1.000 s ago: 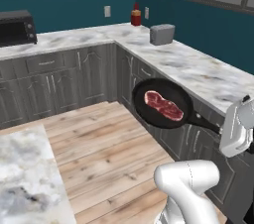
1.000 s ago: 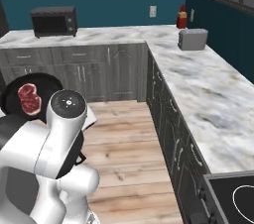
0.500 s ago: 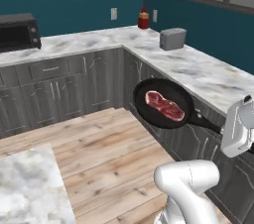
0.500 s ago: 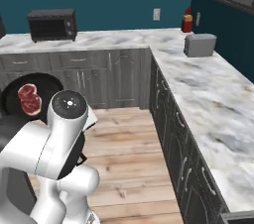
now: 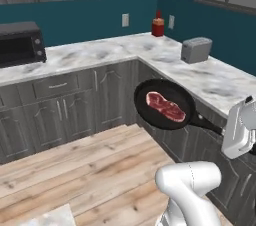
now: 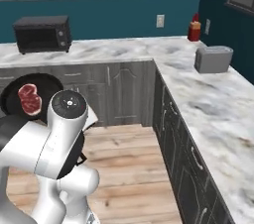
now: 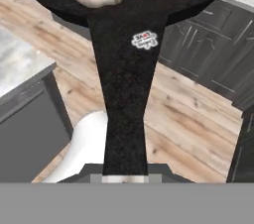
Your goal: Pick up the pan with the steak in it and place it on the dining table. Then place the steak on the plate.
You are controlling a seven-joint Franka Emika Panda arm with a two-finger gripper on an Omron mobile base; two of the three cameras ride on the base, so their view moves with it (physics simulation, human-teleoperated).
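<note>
Pan point(image 5: 162, 104) held aloft by handle, steak point(image 5: 165, 106) inside (claw clamped)

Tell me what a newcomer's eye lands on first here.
The black pan, held in mid-air above the wood floor by its long handle, with the red steak lying in it. Next, the white arm low in the foreground, then the black microwave and the toaster on the marble counter.

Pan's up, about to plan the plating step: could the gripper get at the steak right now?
Probably not. The gripper is shut on the handle of the pan, which it holds over the wood floor, and the steak lies in the pan at the far end. It would have to set the pan down first.
</note>
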